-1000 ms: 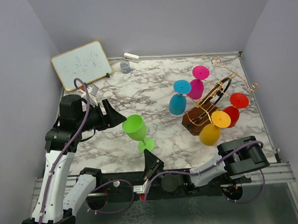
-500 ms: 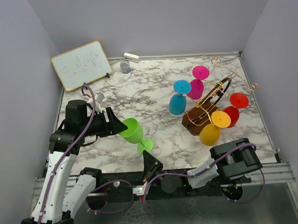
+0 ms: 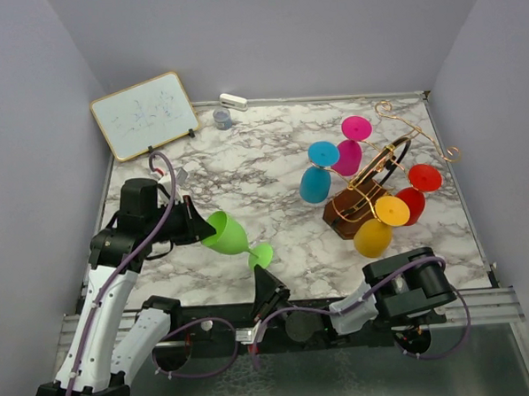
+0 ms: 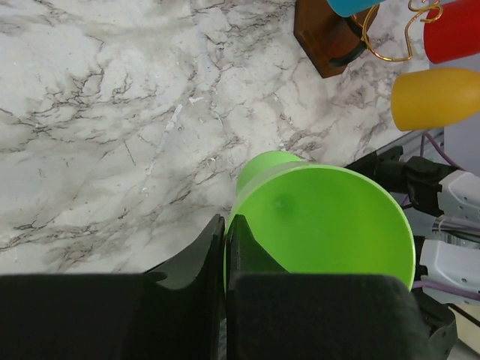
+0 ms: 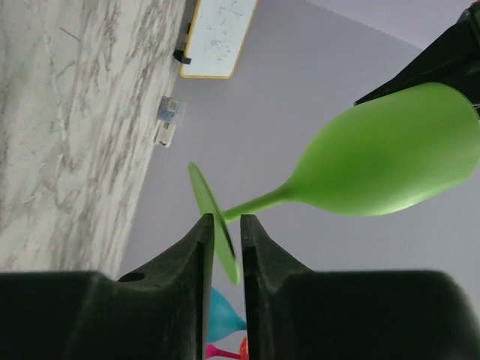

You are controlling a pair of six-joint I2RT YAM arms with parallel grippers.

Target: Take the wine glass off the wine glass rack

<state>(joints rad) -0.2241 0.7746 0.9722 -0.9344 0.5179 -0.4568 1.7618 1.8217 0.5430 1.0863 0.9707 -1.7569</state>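
Green glass: the green wine glass (image 3: 224, 233) is off the rack, in the air over the near left part of the desk (image 3: 262, 154). It lies almost on its side, bowl mouth toward the left arm and foot toward the right arm.
Left claw: the left claw (image 3: 197, 224) is clamped tight on the bowl's rim, one finger inside the mouth and one outside.
Right claw: the right claw (image 3: 267, 282) has the edge of the foot between its fingers, which stand only narrowly apart. Whether they press on it I cannot tell.
Stem: bare, touched by neither claw.
Rack: the wine glass rack (image 3: 358, 206) stands well apart on the right, with a yellow glass (image 3: 373, 237), a red glass (image 3: 413, 203), a blue glass (image 3: 315, 185) and a magenta glass (image 3: 349, 156) hanging on its gold wire.
Step in hand: probably a hand-over from the foot end to the rim end.
Doing it well: the right claw should spread fully and back straight off the foot's edge before the left arm moves, so the disc is not dragged.
Risk: a pinch on a thin rim carries the whole glass at a long lever, so it may pivot or slip. Slow wrist motion would help.
After that: likely turn it foot-down and set it on bare marble, clear of the rack.
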